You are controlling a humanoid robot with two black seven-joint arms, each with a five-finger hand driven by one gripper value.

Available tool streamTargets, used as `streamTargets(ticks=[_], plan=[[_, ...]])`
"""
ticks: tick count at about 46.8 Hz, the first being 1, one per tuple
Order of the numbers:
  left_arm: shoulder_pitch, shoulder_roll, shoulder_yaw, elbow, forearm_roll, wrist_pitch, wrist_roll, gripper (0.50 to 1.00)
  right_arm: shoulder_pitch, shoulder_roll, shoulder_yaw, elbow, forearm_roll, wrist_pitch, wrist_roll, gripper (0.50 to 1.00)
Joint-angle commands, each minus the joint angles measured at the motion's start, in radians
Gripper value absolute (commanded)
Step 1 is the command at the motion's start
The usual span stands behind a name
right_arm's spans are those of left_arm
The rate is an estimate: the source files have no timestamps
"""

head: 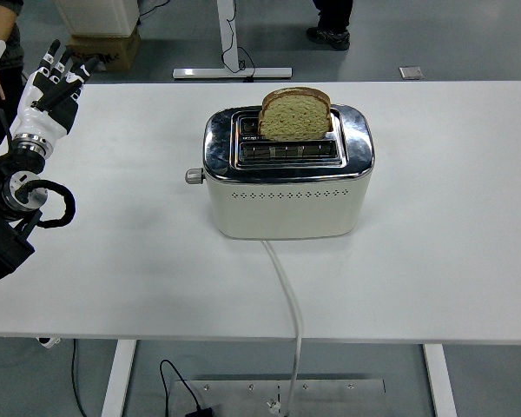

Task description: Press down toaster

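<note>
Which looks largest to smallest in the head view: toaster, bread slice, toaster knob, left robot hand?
1. Toaster
2. Bread slice and left robot hand: similar, so no firm ranking
3. Toaster knob, clearly smallest

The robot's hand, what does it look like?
The left hand is black and white, with five thin fingers banded black and white. It has a white wrist and a shiny metal ring below. The arm is black, with a looping black cable.
</note>
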Motion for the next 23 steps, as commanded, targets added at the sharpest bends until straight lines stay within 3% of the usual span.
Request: streamTargets(ticks=[1, 23], plan=[[-0.002, 0.019, 0.001, 0.001, 0.033, -0.001, -0.001, 1.0, 0.001, 0.0, 0.0, 0.0, 0.0, 0.0, 0.0, 0.998], [0.002, 0.045, 0.003, 0.001, 0.17, -0.039, -0.003, 1.0, 0.0, 0.0, 0.0, 0.0, 0.0, 0.0, 0.0, 0.998]])
